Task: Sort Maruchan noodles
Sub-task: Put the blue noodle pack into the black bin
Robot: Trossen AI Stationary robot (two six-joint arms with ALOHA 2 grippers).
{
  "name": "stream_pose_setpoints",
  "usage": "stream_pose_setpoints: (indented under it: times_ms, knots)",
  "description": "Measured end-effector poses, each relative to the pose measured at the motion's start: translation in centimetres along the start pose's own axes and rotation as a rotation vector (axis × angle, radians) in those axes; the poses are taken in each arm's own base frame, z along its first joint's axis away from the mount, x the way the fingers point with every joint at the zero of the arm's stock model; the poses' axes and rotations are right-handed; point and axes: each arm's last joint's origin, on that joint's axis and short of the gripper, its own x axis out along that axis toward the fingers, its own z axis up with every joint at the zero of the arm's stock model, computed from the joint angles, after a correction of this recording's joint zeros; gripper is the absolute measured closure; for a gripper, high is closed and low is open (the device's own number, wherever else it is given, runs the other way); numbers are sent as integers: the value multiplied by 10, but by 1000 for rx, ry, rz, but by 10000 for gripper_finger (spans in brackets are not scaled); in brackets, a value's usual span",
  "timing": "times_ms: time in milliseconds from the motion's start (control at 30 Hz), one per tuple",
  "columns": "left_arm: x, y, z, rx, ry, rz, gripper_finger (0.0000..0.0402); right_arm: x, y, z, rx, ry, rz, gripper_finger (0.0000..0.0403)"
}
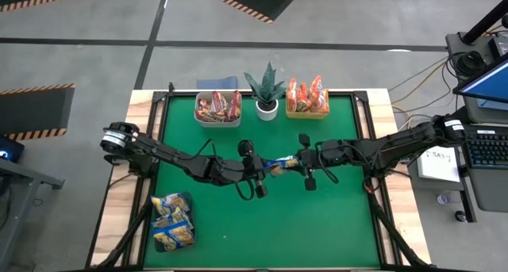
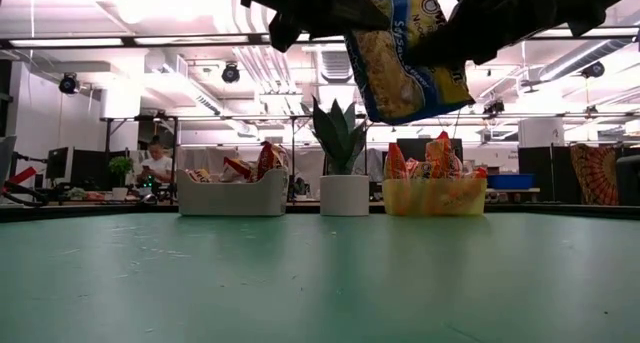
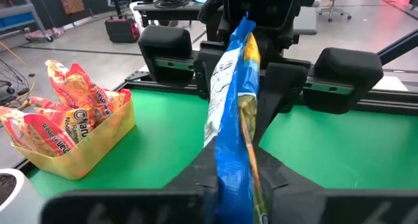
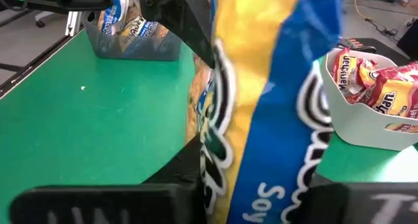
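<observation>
A yellow-blue Maruchan noodle packet [image 1: 279, 166] hangs in the air above the middle of the green mat, between both grippers. My left gripper [image 1: 266, 170] reaches it from the left and is shut on it. My right gripper [image 1: 295, 164] comes from the right and is shut on its other end. In the low view the packet [image 2: 408, 53] sits high above the mat, tilted. More yellow-blue packets lie in a dark bin [image 1: 172, 222], red-white ones in a white bin [image 1: 217, 108], and orange-red ones in a yellow bin [image 1: 307, 100]. My left gripper [image 3: 236, 185] pinches the packet's left end [image 3: 232, 165] between its two fingers, coming level from the table's left. The packet stands on edge and is lifted clear of the mat. My right gripper [image 4: 261, 191] pinches the packet's right end [image 4: 274, 152] between its two fingers, level from the table's right. The packet spans the gap to the other gripper, clear of the table.
A potted green plant [image 1: 266, 90] stands at the far edge between the white and yellow bins. The dark bin sits at the near left corner. Bare green mat [image 1: 317, 224] lies near and to the right. Desks and a seated person [image 2: 155, 163] show beyond the table.
</observation>
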Motion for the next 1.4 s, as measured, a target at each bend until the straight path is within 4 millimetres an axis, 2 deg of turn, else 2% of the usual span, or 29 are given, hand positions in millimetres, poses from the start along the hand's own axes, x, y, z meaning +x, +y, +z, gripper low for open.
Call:
stream_pose_setpoints:
  times_ms: [233,400,567,733,933,1033,1133,1233,1333,1400]
  knots:
    - [-1,0,3,-18,-8,-4,394,-3,-1,6,31,-32,-4,256]
    - [-11,0,12,-132,-13,-11,394,-17,-2,14,81,-50,-4,206]
    - [-36,8,24,-292,53,41,394,-41,-5,22,145,-76,-3,179]
    - [-70,19,41,-458,115,82,394,-66,-6,25,188,-87,-2,170]
    - [-117,44,89,-567,359,144,394,-82,-7,27,147,-140,-6,170]
    - [-139,53,110,-723,587,186,394,-85,-8,28,118,-157,-25,170]
    - [-158,52,121,-813,827,256,394,-87,-10,29,92,-159,-91,170]
    - [-164,42,125,-793,1014,323,394,-87,-12,28,76,-150,-162,170]
    - [-157,27,125,-773,1085,219,394,-86,-13,28,65,-140,-196,170]
    - [-151,21,120,-778,1145,222,394,-86,-13,28,59,-139,-197,170]
